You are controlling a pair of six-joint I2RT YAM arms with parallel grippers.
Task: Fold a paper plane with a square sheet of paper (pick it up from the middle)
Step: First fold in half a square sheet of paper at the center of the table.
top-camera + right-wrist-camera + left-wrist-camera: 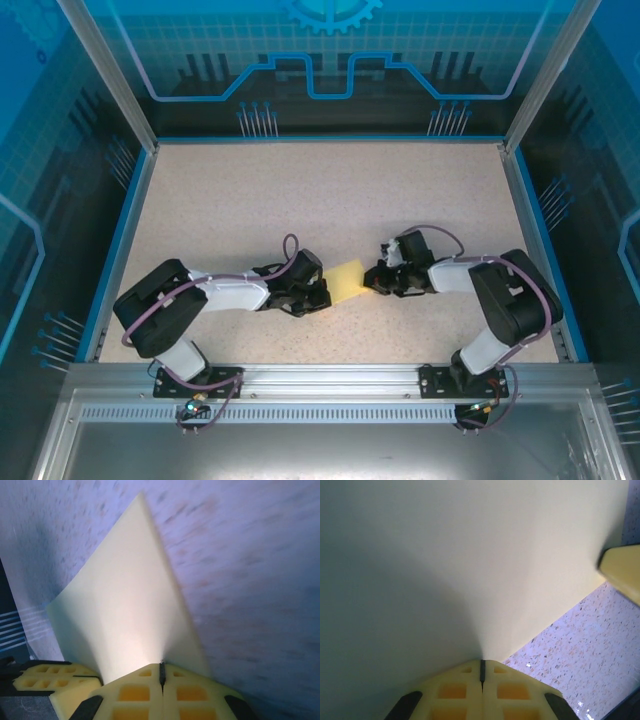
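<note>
I hold the square sheet of paper (347,280) over the middle of the table (250,200). The left gripper (325,294) and right gripper (371,285) each have jaws clamped on opposite edges. I judge it light, limp and easily torn, so I grip beside creases

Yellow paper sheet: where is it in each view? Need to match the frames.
Top external: thin yellow paper sheet at table centre, between left gripper and right gripper.
Left wrist: sheet spreads up and left from the shut left gripper at bottom centre.
Right wrist: sheet rises from the shut right gripper, bottom centre, to a tip near the top.
Shared landmark: speckled tabletop.
</note>
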